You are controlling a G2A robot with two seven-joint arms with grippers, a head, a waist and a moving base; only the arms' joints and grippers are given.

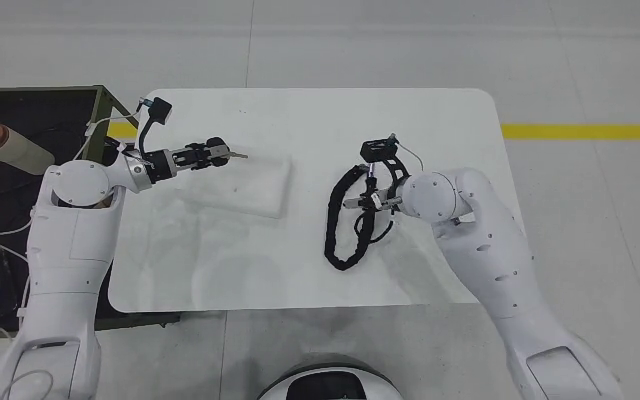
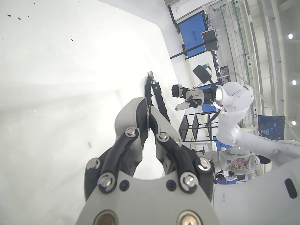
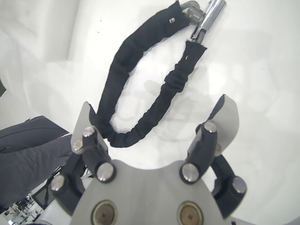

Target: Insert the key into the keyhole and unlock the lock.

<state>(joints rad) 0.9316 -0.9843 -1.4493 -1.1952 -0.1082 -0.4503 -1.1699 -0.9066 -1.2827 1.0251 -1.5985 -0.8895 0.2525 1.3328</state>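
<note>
Left gripper (image 1: pixel 215 153) is clamped tight on the key (image 1: pixel 240 156), blade poking out ahead, held in the air over the far edge of the white pad (image 1: pixel 262 190) on the table's (image 1: pixel 450 130) left half. Right gripper (image 3: pixel 155 108) is spread wide with nothing in it, poised just above the chain lock (image 1: pixel 340 225), which lies in a loose loop right of the table's middle.

The key looks small, thin, stiff and slick. Pinched only by its head, it could twist between the pads once it meets resistance.

The chain looks heavy and floppy, and its black fabric sleeve should give decent grip. The chrome barrel (image 3: pixel 212 10) is the tricky bit, smooth and round and likely to roll. I'd grab the barrel itself, or the sleeve right beside it, so the keyhole stays put.

The barrel is the only thing here that holds the chain ends together. Both chain ends meet at it, so it reads as locked. I can't make out the keyhole face.
</note>
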